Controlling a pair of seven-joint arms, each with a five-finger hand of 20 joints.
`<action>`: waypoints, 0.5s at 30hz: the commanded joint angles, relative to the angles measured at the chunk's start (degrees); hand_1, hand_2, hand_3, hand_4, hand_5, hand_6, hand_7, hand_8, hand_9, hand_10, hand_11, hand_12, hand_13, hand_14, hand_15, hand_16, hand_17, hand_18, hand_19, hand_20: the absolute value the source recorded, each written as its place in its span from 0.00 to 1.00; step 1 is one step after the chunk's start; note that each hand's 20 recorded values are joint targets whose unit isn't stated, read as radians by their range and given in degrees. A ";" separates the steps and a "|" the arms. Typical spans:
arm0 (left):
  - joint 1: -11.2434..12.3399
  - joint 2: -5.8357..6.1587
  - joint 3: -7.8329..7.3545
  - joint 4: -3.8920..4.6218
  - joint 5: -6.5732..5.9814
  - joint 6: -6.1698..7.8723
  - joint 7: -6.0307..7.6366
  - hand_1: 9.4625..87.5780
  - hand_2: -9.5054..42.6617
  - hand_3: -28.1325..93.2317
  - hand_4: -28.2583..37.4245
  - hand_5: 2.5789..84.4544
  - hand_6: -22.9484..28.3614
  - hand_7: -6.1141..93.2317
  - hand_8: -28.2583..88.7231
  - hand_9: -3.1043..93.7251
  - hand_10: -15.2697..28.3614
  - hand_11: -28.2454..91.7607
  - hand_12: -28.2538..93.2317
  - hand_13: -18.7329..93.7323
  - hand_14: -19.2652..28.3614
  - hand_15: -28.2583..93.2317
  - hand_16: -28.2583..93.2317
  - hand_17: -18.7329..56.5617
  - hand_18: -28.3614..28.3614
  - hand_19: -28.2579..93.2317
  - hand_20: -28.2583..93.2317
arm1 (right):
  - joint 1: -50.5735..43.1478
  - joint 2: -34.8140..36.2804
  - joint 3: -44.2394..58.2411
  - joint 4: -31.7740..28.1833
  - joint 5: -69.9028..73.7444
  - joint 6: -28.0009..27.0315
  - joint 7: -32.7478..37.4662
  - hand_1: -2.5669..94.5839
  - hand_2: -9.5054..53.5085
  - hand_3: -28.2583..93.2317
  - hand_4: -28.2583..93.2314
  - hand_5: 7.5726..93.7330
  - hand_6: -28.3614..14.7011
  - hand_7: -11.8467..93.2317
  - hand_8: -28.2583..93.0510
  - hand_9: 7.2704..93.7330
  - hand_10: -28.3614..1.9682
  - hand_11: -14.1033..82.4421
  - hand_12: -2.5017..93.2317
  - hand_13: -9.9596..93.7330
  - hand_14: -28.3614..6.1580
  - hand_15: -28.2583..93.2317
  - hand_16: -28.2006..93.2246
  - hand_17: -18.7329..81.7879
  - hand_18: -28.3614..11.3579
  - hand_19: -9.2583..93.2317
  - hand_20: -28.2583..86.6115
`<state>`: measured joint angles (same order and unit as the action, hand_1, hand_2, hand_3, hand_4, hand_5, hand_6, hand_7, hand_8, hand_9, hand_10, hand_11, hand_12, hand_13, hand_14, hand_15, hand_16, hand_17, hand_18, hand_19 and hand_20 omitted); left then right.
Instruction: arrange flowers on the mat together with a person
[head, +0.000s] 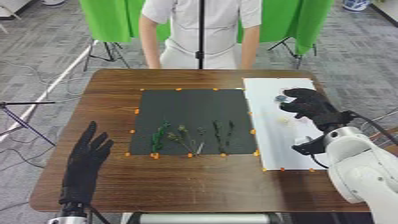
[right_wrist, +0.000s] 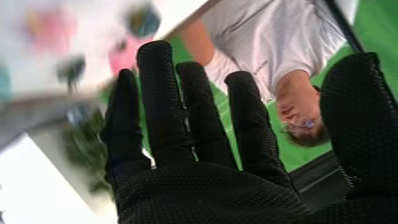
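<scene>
Over the white rectangular mat (head: 274, 154) on the brown wooden worktop (head: 187, 192), the black-gloved right hand (head: 309, 106), fingers extended, empty. The small blue-grey flower (head: 282, 99) lies just beside its fingertips, toward the dark grey mat (head: 178, 107); the white right arm (head: 360, 165), the nearer, slants inward.

High head view, close wrist view

We see grained wood with a soft sheen on the brown surface (head: 178, 187). The dark mat (head: 178, 107) looks matt and even, the white sheet (head: 274, 142) smooth. Black textured fabric covers the left robot hand (head: 82, 167) and the right robot hand (head: 313, 106); we find the right arm's white shell (head: 357, 162) smooth, and the green backdrop (head: 108, 20) folded cloth.
</scene>
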<state>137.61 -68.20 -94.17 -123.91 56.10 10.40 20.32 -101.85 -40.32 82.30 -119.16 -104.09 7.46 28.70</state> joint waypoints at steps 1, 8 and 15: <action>0.49 0.45 0.39 -0.17 -0.53 0.87 0.59 0.12 0.26 0.86 0.00 0.24 0.41 0.17 0.16 0.30 0.62 0.29 0.34 0.35 0.76 0.35 0.24 0.08 0.90 0.56 0.27 | 8.92 3.69 -10.12 4.43 -12.74 -3.82 6.09 0.31 0.12 0.82 0.05 0.41 0.70 0.30 0.13 0.46 0.43 0.44 0.23 0.53 0.38 0.77 0.34 0.30 0.08 0.70 0.57; 0.19 0.51 0.53 -0.12 -0.51 0.93 0.61 0.13 0.26 0.87 0.00 0.24 0.41 0.17 0.16 0.30 0.62 0.29 0.34 0.35 0.76 0.35 0.24 0.08 0.90 0.56 0.27 | 17.31 4.68 -21.36 9.26 -18.22 -8.97 10.10 0.34 0.11 0.82 0.05 0.44 0.72 0.32 0.12 0.50 0.46 0.49 0.22 0.57 0.41 0.78 0.34 0.32 0.08 0.71 0.58; -0.50 0.83 0.64 -0.18 -0.53 0.68 1.02 0.13 0.26 0.87 0.00 0.24 0.41 0.17 0.16 0.30 0.62 0.29 0.34 0.34 0.76 0.36 0.24 0.08 0.90 0.56 0.27 | 24.71 5.26 -31.08 14.31 -20.69 -10.12 14.37 0.35 0.10 0.82 0.05 0.45 0.73 0.33 0.12 0.50 0.47 0.50 0.22 0.57 0.42 0.78 0.34 0.32 0.09 0.71 0.57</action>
<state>137.33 -67.72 -93.77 -123.93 55.84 10.76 20.98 -82.48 -35.46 56.42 -108.04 -122.03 -2.00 39.62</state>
